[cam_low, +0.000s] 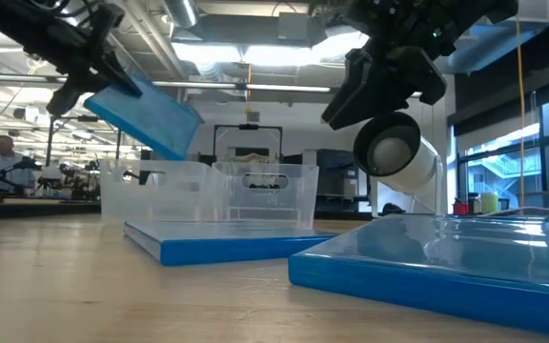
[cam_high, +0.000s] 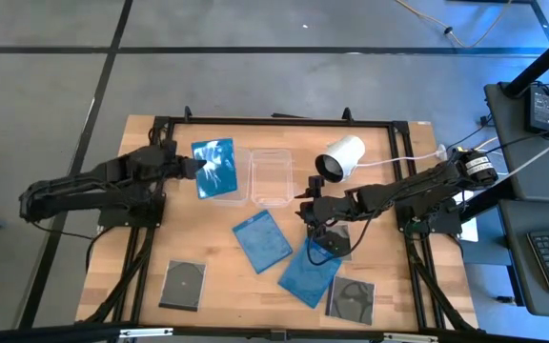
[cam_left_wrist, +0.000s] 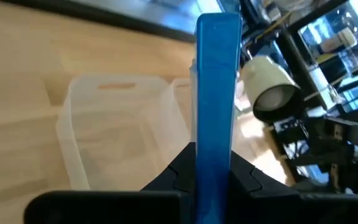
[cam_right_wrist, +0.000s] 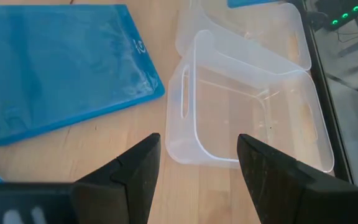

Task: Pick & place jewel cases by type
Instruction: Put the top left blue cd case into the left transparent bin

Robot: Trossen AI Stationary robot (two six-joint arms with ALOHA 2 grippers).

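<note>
Left tool: the left tool (cam_high: 191, 167) was clamped on the edge of a flat, square, translucent blue plastic jewel case (cam_high: 214, 168), held in the air over the left clear rectangular plastic tub (cam_high: 233, 175).
Right tool: the right tool (cam_high: 315, 232) hung with its fingers (cam_right_wrist: 135, 171) spread wide and nothing between them, above the bench near the bench-top cases.
Cases on the bench: two more glossy blue cases lay flat on the wooden bench (cam_high: 122, 229), one in the middle (cam_high: 262, 240) and one nearer the front (cam_high: 309, 272); three dark grey cases showing discs (cam_high: 336, 238) lay at the front left (cam_high: 182, 284), front right (cam_high: 351, 298) and under the right arm.
Tubs: a second clear tub (cam_high: 272, 176) stood touching the first; both were smooth-walled with slot handles.
Cylinder: a white cylinder with a dark end (cam_high: 337, 157) hung in the air beside the tubs.
Low view only: it showed the held case tilted, one corner down, clear of the tub rim.
Left wrist view only: it showed the case edge-on, a thin blue slab.
</note>
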